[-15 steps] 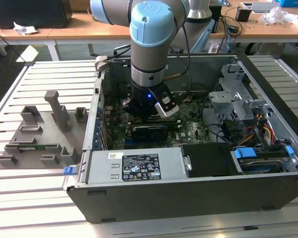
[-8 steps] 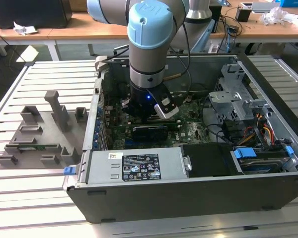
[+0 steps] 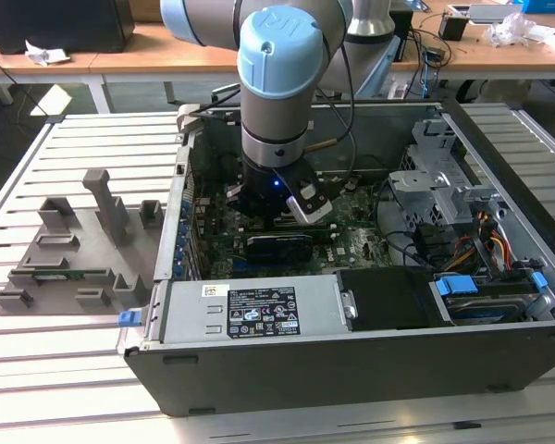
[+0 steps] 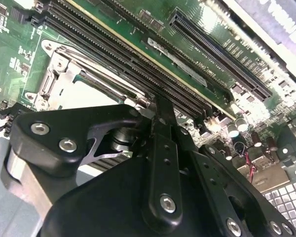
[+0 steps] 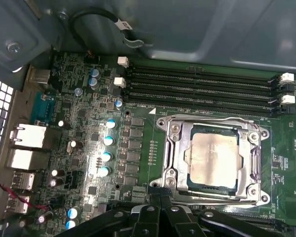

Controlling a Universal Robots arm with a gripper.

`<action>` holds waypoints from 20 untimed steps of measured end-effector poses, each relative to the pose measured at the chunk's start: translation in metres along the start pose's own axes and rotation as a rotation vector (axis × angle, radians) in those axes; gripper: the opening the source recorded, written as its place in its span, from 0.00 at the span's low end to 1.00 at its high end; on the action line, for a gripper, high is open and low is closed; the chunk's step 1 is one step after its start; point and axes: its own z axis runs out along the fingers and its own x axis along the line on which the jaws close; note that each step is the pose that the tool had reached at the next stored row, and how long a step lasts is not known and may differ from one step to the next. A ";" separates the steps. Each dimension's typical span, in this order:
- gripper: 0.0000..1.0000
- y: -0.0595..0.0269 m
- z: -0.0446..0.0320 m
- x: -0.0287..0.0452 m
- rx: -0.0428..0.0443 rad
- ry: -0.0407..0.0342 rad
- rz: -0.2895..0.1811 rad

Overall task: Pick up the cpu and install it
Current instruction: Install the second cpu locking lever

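The arm reaches down into the open computer case (image 3: pixel 370 370), which lies on a slatted table (image 3: pixel 74 370). In the exterior view the gripper (image 3: pixel 282 217) hangs low over the green motherboard (image 3: pixel 351 236), near the middle of the case.

The cpu (image 5: pixel 212 160) lies flat inside the metal socket frame (image 5: pixel 173 158) on the motherboard, its silver-grey top facing up. The frame surrounds it on all sides. Four long black memory slots (image 5: pixel 202 89) run just beside the socket.

In the first wrist view the gripper's black fingertips (image 5: pixel 155 196) stand close together at the edge of the socket frame, apart from the cpu. Nothing is visible between them. In the second wrist view the black finger linkage (image 4: pixel 163 163) covers part of the socket, and the fingers converge to a narrow point above the frame.

A grey plastic fixture tray (image 3: pixel 74 254) with upright posts rests on the table, at the exterior view's left of the case.
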 end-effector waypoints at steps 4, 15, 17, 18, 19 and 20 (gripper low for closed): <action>0.11 -0.0005 0.0014 0.0001 -0.0073 -0.0003 0.000; 0.11 0.0019 -0.0040 0.0000 -0.0295 -0.0072 -0.002; 0.11 0.0029 -0.0087 0.0001 -0.0294 -0.0075 -0.002; 0.11 0.0036 -0.0097 -0.0004 -0.0282 -0.0075 -0.002; 0.11 0.0045 -0.0096 -0.0017 -0.0275 -0.0069 -0.002; 0.11 0.0060 -0.0093 -0.0044 -0.0270 -0.0052 -0.001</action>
